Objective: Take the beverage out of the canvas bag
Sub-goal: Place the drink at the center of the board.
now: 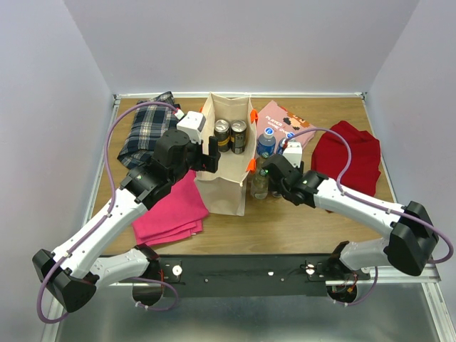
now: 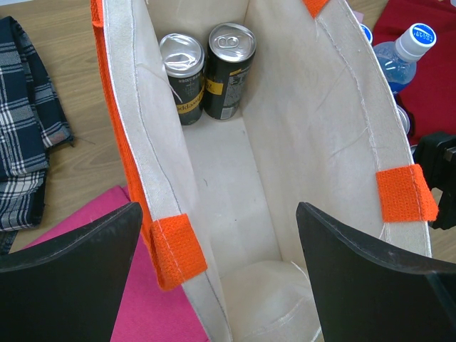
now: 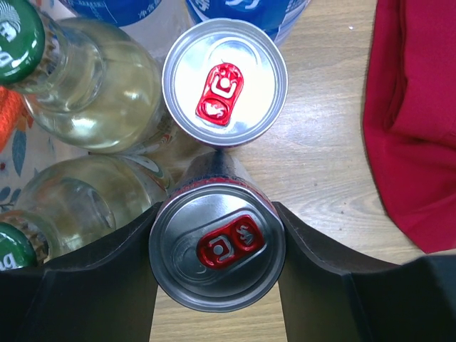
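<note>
The beige canvas bag (image 1: 224, 189) with orange handles stands open mid-table. Two dark cans (image 1: 222, 134) (image 1: 239, 134) stand upright at its far end, also in the left wrist view (image 2: 182, 75) (image 2: 228, 68). My left gripper (image 1: 210, 153) (image 2: 217, 278) is open and straddles the bag's left wall (image 2: 164, 164), one finger outside, one inside. My right gripper (image 1: 274, 184) (image 3: 217, 249), outside the bag on its right, is opening around a red-tabbed can (image 3: 217, 246). I cannot tell whether that can rests on the table.
Right of the bag stand a second red-tabbed can (image 3: 224, 85), two green-capped glass bottles (image 3: 92, 85) (image 3: 71, 206) and two blue-capped bottles (image 1: 266, 142). A pink cloth (image 1: 171, 210), plaid cloth (image 1: 146, 132), red cloth (image 1: 349, 157) and pink box (image 1: 281, 122) lie around.
</note>
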`<action>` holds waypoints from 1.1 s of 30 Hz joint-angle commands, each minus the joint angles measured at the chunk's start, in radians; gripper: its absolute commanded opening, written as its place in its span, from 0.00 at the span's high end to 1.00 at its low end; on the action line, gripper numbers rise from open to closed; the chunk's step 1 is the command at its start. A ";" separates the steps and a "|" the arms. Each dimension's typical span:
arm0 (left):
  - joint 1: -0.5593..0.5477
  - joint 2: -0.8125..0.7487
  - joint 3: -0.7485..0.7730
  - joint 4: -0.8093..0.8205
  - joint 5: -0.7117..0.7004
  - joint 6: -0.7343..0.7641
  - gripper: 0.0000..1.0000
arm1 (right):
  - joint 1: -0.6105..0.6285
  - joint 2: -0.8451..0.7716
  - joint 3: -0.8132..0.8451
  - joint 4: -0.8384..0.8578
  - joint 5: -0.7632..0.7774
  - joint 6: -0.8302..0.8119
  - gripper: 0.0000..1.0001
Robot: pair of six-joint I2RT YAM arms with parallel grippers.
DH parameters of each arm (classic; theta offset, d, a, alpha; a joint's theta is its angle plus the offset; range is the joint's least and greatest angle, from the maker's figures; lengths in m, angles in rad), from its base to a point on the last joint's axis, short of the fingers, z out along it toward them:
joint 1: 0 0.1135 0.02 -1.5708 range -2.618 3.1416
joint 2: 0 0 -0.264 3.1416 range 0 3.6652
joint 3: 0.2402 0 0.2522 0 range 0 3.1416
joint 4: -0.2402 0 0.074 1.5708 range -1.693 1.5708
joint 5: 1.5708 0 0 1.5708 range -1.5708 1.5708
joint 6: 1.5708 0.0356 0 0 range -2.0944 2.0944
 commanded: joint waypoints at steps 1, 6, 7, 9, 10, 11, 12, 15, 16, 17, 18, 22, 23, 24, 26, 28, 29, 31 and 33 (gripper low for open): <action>0.001 -0.013 -0.017 0.017 -0.014 0.002 0.01 | -0.009 -0.008 0.004 0.067 0.029 0.007 0.35; 0.001 -0.010 -0.015 0.017 -0.014 0.003 0.01 | -0.009 0.000 0.005 0.067 0.026 0.006 0.34; 0.001 -0.010 -0.012 0.019 -0.014 0.005 0.01 | -0.009 0.003 0.005 0.067 0.028 0.006 0.34; 0.001 -0.005 -0.011 0.019 -0.011 0.005 0.01 | -0.009 0.003 0.005 0.067 0.022 0.004 0.34; 0.001 -0.004 -0.009 0.019 -0.011 0.005 0.01 | -0.007 0.004 0.005 0.067 0.020 0.004 0.34; 0.001 -0.004 -0.011 0.019 -0.011 0.005 0.01 | -0.009 0.004 0.007 0.067 0.019 0.004 0.34; 0.001 -0.004 -0.011 0.019 -0.011 0.006 0.01 | -0.009 0.003 0.010 0.066 0.012 0.001 0.34; 0.001 -0.004 -0.012 0.019 -0.011 0.003 0.01 | -0.007 0.004 0.014 0.064 0.005 -0.005 0.34; 0.001 -0.005 -0.015 0.019 -0.011 0.005 0.01 | -0.009 0.009 0.014 0.064 0.003 -0.008 0.34; 0.001 -0.005 -0.017 0.019 -0.011 0.003 0.01 | -0.009 0.012 0.014 0.065 0.002 -0.013 0.34; 0.001 -0.007 -0.017 0.020 -0.011 0.003 0.01 | -0.010 0.019 0.016 0.055 0.008 -0.011 0.34; 0.001 -0.007 -0.017 0.020 -0.011 0.002 0.01 | -0.009 0.047 0.019 0.050 0.026 -0.005 0.34; 0.001 -0.008 -0.017 0.020 -0.013 0.005 0.01 | -0.009 0.047 0.014 0.056 0.028 -0.005 0.35; 0.001 -0.010 -0.017 0.019 -0.013 0.005 0.01 | -0.009 0.046 0.011 0.070 0.028 -0.007 0.35; 0.001 -0.010 -0.015 0.019 -0.014 0.003 0.01 | -0.009 0.041 0.004 0.079 0.029 -0.004 0.35; 0.001 -0.010 -0.015 0.019 -0.013 0.003 0.01 | -0.009 0.043 0.002 0.082 0.032 -0.005 0.34; 0.001 -0.012 -0.017 0.019 -0.014 0.006 0.01 | -0.007 0.041 0.002 0.081 0.034 -0.002 0.35; 0.001 -0.008 -0.017 0.019 -0.014 0.006 0.01 | -0.009 0.035 0.000 0.079 0.040 0.001 0.35; 0.001 -0.008 -0.017 0.020 -0.013 0.006 0.01 | -0.009 0.030 -0.001 0.079 0.043 0.000 0.35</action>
